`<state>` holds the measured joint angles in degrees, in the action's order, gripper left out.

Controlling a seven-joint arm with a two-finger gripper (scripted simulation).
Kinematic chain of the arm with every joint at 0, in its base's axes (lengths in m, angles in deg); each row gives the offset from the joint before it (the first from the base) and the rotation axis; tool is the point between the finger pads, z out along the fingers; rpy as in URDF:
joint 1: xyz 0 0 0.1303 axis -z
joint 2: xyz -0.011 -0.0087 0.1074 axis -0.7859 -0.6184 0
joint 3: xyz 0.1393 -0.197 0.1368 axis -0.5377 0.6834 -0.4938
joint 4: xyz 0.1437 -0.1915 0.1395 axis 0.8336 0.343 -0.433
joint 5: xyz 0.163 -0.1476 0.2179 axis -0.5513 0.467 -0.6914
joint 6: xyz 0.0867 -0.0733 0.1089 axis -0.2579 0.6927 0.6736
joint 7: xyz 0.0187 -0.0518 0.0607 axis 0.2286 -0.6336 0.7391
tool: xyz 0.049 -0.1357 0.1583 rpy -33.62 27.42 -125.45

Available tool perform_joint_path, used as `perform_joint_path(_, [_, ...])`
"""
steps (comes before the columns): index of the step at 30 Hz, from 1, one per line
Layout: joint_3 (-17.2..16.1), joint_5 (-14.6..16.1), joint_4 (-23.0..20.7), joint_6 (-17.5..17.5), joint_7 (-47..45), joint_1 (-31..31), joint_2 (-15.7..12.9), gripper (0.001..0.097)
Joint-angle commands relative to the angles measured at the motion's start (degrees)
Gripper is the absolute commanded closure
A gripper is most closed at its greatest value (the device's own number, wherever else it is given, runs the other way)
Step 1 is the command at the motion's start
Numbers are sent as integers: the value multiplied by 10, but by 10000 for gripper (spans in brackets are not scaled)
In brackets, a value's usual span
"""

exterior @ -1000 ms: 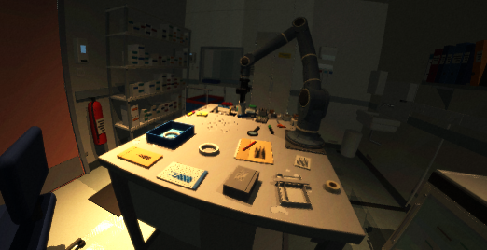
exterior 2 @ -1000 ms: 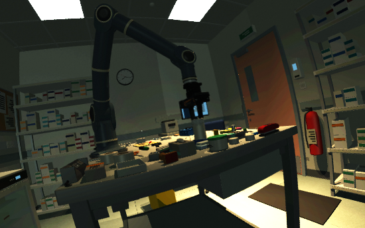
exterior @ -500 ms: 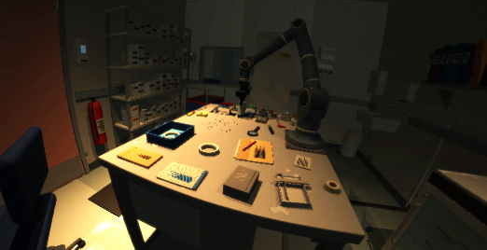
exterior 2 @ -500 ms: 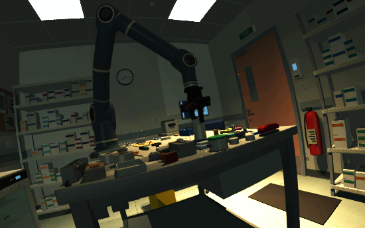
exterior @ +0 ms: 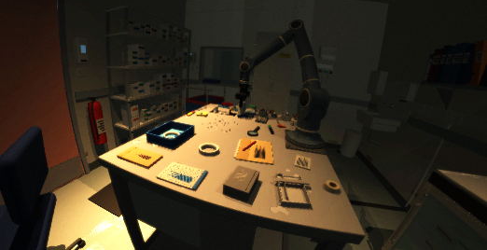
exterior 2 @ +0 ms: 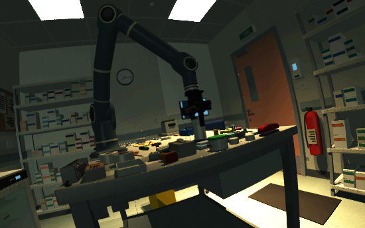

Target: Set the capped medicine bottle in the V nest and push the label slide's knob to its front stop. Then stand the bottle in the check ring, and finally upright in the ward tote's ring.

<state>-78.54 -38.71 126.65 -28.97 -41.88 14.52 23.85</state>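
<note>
My gripper (exterior 2: 199, 123) (exterior: 242, 107) hangs open over the far end of the table, straight above a pale capped medicine bottle (exterior 2: 199, 132) that stands upright there, and it holds nothing. The bottle is too small to make out from the side camera. The blue ward tote (exterior: 170, 134) with a pale ring inside sits on the table's left side. A white check ring (exterior: 208, 148) lies on the table's middle, right of the tote. I cannot pick out the V nest or the label slide with certainty among the far clutter.
Behind the work are a wall, a window and stocked shelves (exterior: 149, 69). Small clutter (exterior 2: 218, 141) crowds the far edge around the bottle. An orange tray (exterior: 254, 150), a grey box (exterior: 241, 182), a frame (exterior: 293, 192) and tape roll (exterior: 332, 185) lie nearer.
</note>
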Motion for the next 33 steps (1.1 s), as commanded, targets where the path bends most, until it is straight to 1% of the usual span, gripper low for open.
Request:
perform_joint_path(1, [-1,0,-1,0,0,0,1,213])
perform_joint_path(10, [0,0,-1,0,0,0,1,213])
perform_joint_path(33, [0,0,-1,0,0,0,0,673])
